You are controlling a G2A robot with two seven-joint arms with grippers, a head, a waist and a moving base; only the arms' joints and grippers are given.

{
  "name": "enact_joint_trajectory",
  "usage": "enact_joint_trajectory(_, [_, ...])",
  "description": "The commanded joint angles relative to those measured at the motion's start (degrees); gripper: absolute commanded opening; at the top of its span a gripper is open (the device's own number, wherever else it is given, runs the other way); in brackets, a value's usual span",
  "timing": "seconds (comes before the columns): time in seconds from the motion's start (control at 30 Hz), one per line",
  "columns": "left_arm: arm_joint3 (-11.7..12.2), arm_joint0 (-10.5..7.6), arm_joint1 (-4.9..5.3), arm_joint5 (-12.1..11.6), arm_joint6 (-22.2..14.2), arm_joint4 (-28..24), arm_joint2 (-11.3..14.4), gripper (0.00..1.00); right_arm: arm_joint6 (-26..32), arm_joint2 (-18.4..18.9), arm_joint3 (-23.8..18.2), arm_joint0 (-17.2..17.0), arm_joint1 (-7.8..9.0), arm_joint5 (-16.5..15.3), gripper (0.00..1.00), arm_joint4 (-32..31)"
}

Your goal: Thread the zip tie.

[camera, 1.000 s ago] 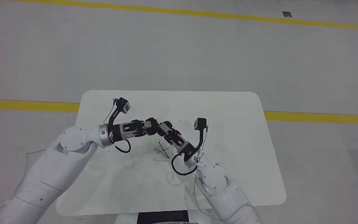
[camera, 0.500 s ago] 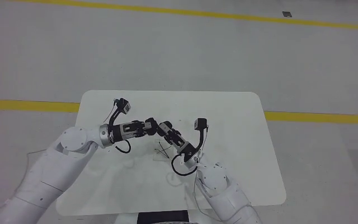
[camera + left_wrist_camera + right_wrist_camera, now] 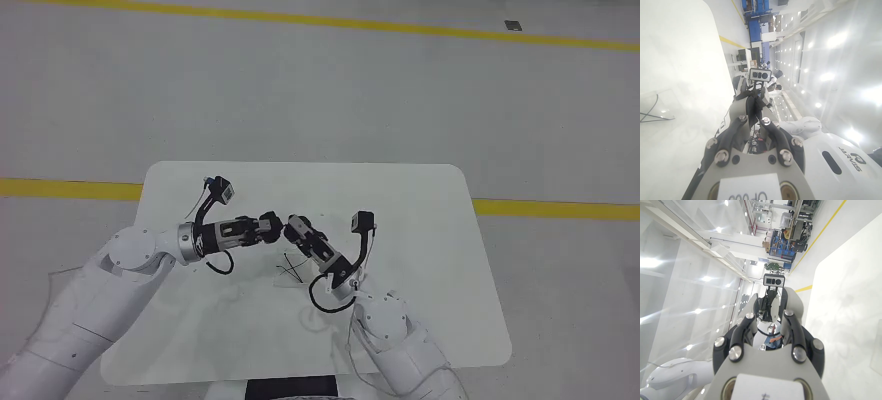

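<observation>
A white rounded-corner table (image 3: 420,200) carries a flat clear plastic tray (image 3: 668,94) near its middle, and everything else sits close to that tray. The left gripper (image 3: 270,225) and the right gripper (image 3: 293,228) hang well above the tray's far side, tip to tip and almost touching, each facing the other's wrist camera. In the right wrist view the right gripper (image 3: 771,296) has its jaws partly spread, with the left gripper's tips showing through the gap and nothing clearly pinched. In the left wrist view a dark bunched mass sits at the tips of the left gripper (image 3: 751,98), and that pincer is closed, but I cannot tell whether it has hold of anything. Inside the tray lie thin black plastic zip ties (image 3: 291,267), crossed over one another, flat on its floor, below both grippers and untouched by them.
</observation>
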Motion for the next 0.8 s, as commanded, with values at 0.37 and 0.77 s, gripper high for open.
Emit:
enact_joint_trajectory(0.37, [-0.26, -0.33, 0.56, -3.64, -5.1, 0.21, -1.58, 0.0, -1.14, 3.27, 0.33, -1.52, 0.34, 0.0, 1.0, 2.06])
enact_joint_trajectory(0.77, [0.41, -0.48, 0.57, -3.16, -3.94, 1.28, -1.52, 0.0, -1.14, 3.27, 0.33, -1.52, 0.34, 0.0, 1.0, 2.06])
